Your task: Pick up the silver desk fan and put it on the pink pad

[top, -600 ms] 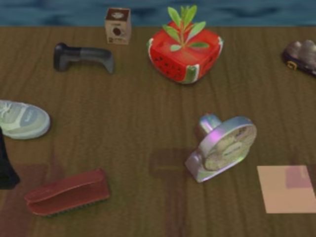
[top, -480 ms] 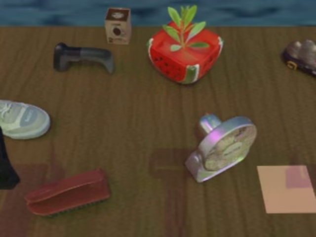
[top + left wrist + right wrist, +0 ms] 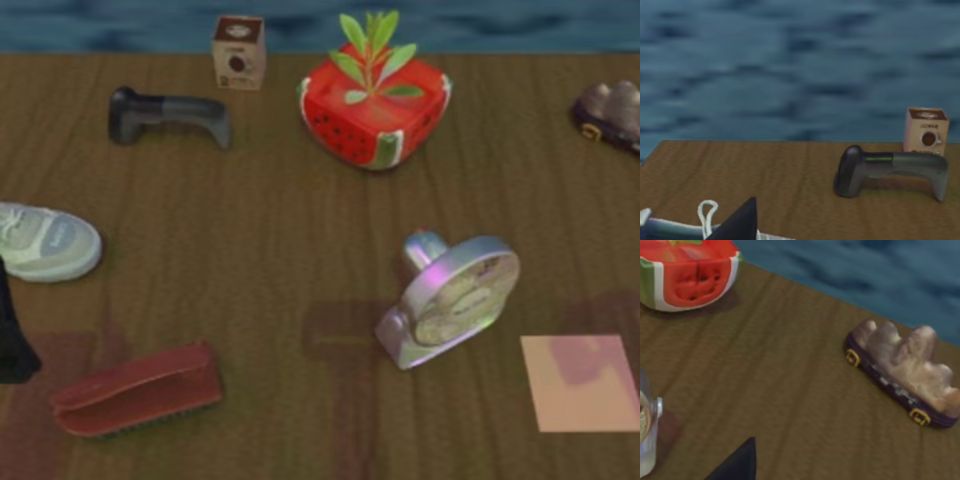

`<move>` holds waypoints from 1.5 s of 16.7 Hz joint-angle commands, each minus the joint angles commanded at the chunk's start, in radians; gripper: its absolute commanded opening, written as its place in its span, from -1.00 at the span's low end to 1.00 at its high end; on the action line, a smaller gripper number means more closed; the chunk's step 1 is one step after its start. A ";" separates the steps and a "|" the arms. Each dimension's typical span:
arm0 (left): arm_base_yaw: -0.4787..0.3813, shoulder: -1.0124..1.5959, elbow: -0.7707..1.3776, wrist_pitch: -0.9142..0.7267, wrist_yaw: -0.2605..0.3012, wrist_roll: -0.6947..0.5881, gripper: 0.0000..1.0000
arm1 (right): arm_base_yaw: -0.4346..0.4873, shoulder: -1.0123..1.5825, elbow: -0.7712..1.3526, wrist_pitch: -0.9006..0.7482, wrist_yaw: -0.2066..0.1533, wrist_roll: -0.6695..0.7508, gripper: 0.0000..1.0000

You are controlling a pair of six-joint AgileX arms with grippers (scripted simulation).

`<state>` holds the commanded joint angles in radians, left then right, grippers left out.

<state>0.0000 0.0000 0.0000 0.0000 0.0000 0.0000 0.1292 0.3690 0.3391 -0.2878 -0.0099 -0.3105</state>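
Note:
The silver desk fan (image 3: 450,300) stands right of the table's middle, its round beige grille face tilted up, shiny with a pink-green sheen. The pink pad (image 3: 580,383) lies flat at the front right, a hand's width to the right of the fan, with a faint shadow across its upper part. My right gripper (image 3: 737,465) shows only as a dark tip in the right wrist view, above bare wood, with the fan's silver edge (image 3: 647,440) close by. It is out of the top view. My left gripper (image 3: 12,340) sits parked at the left edge.
A red watermelon planter (image 3: 373,105) stands behind the fan, and a purple-based object (image 3: 610,115) lies at the far right. A grey-black scanner (image 3: 170,117) and small box (image 3: 238,52) are at the back left. A pale shoe (image 3: 45,242) and dark red brush (image 3: 135,390) lie on the left.
The shadow on the pink pad has spread left and toward the fan. Nothing on the table has moved, and the left arm stays put.

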 joint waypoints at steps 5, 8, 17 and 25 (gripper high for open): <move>0.000 0.000 0.000 0.000 0.000 0.000 1.00 | 0.140 0.483 0.411 -0.347 0.005 -0.364 1.00; 0.000 0.000 0.000 0.000 0.000 0.000 1.00 | 0.226 0.801 0.680 -0.567 0.011 -0.593 1.00; 0.000 0.000 0.000 0.000 0.000 0.000 1.00 | 0.419 1.518 1.353 -1.036 0.016 -1.114 1.00; 0.000 0.000 0.000 0.000 0.000 0.000 1.00 | 0.450 1.619 1.466 -1.100 0.012 -1.196 1.00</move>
<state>0.0000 0.0000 0.0000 0.0000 0.0000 0.0000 0.5788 1.9879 1.8056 -1.3882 0.0024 -1.5061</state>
